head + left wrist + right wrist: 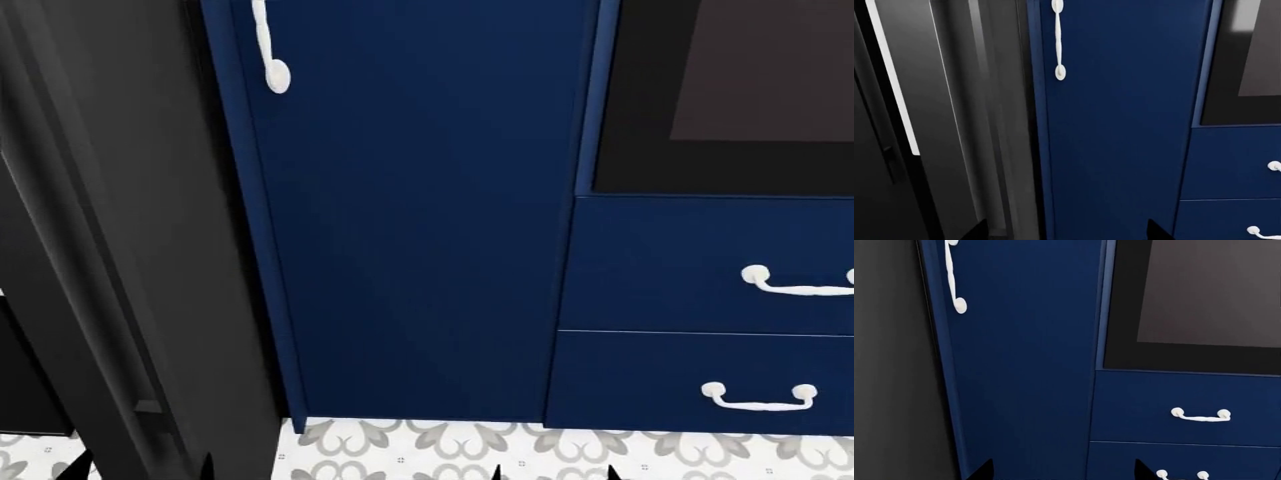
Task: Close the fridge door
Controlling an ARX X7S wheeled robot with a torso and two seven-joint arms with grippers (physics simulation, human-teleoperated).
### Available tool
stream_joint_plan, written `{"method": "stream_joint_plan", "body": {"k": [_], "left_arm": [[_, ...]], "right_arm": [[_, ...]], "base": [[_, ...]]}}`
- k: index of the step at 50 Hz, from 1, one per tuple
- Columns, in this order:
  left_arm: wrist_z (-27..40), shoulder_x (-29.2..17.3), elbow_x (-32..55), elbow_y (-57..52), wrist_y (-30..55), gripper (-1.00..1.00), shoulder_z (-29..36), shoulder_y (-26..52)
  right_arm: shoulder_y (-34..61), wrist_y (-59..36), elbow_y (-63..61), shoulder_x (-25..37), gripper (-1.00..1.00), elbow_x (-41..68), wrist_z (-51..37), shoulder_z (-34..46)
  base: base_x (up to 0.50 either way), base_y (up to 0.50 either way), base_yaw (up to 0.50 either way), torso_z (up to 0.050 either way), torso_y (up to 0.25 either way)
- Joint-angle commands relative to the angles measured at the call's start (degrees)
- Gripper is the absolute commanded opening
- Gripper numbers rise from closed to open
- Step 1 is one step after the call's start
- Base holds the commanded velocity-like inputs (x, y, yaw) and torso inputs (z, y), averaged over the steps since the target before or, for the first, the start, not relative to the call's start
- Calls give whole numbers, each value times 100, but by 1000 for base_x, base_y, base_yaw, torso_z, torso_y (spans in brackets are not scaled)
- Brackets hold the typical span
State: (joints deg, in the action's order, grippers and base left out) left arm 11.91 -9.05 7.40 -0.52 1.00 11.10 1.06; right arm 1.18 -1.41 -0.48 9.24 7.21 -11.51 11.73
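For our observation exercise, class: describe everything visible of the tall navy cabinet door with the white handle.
The tall navy cabinet door is a flat, smooth, matte-looking panel, upright and apparently shut, reaching down almost to the patterned floor tiles. A white twisted handle with a rounded end is fixed vertically near its left edge. Glossy black fridge panels stand to its left, navy drawers to its right. No gripper touches it.

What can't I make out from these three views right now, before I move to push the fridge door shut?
- Fridge door: left wrist view's edge cuts it; only part of its dark panel and a white strip show, so how far open is unclear.
- Head view: black fridge panels run out of frame; inner lining and bins unseen.
- Right wrist view: fridge is only a dark band.
- Left gripper and right gripper: only fingertips show at frame edges; arms unseen.
- Navy cabinet door: top cut off.
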Motion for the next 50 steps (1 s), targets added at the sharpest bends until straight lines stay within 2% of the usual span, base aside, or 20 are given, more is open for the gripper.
{"method": "stream_joint_plan", "body": {"k": [1, 18, 32, 50], "left_arm": [[45, -39, 18, 7, 3, 100, 49, 2], [103, -87, 105, -56, 14, 100, 78, -7], [154, -120, 134, -67, 11, 100, 123, 5], [215, -160, 176, -94, 7, 100, 180, 2]], "right_arm": [[33, -92, 13, 31, 100, -30, -71, 76], [44, -173, -15, 69, 100, 54, -136, 108], [66, -127, 24, 108, 100, 60, -181, 158], [67, -173, -28, 166, 100, 80, -243, 220]], "base": [[348, 0, 0, 0, 0], [500, -22, 0, 0, 0], [483, -226, 0, 0, 0], [500, -82, 0, 0, 0]]}}
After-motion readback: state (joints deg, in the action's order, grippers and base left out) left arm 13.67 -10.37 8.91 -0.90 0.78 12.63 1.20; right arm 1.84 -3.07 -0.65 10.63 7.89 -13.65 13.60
